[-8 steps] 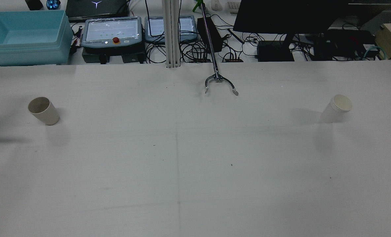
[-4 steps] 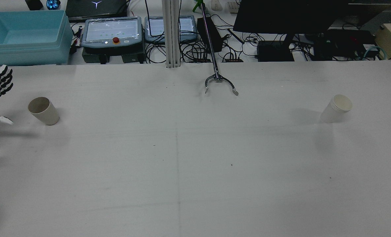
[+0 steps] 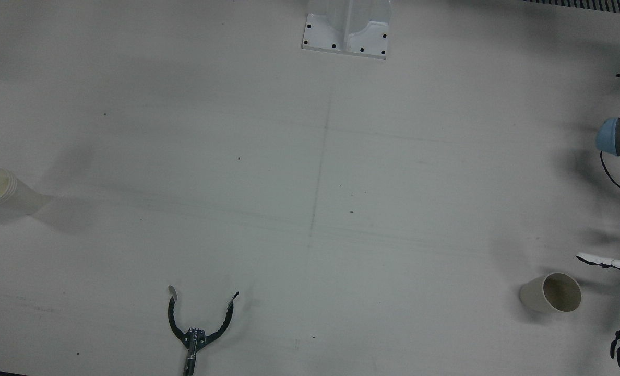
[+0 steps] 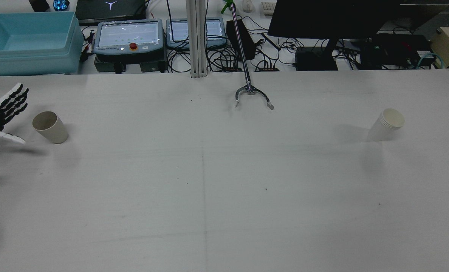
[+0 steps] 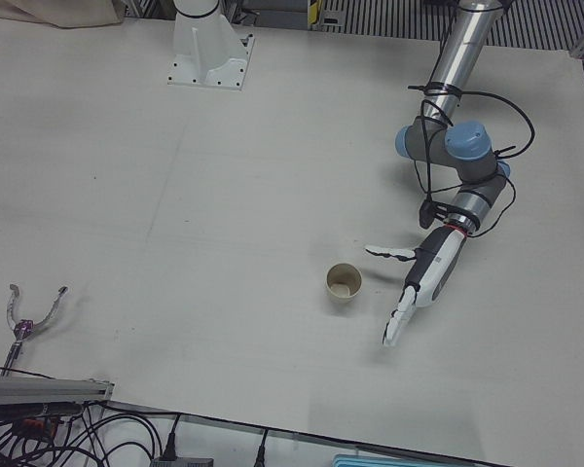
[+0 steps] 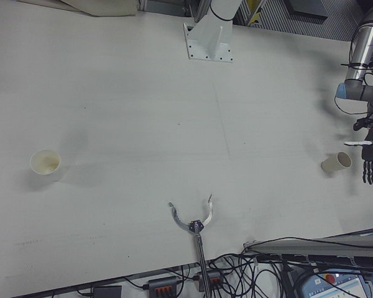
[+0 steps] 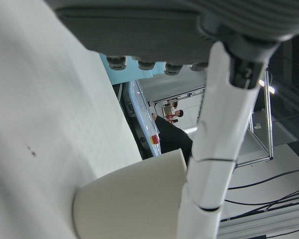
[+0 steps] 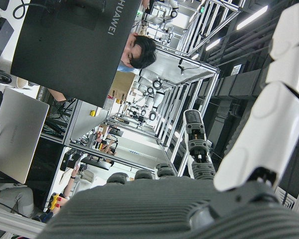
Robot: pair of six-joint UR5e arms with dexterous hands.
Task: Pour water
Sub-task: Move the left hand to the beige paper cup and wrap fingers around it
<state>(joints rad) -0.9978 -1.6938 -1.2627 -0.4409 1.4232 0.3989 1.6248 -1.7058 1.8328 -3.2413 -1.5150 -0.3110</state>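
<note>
Cups: beige paper cup [image 4: 50, 127] upright at table [image 4: 224, 181] far left in rear view, white stacked cups [image 4: 386, 124] far right, well apart. Left hand [image 4: 3, 113] at cup's 9 o'clock, near, not touching, fingers [image 4: 14, 96] spread, holding nothing. Right hand: only seen in its own camera, finger state unclear. Reacher claw [image 4: 253, 96] at table's 12 o'clock edge. Readable: "HUAWEI" on monitor [image 8: 72, 45].

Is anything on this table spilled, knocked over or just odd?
Nothing is spilled; both cups stand upright. The one oddity is a long-handled grabber tool lying with its claw on the table, between the cups.
</note>
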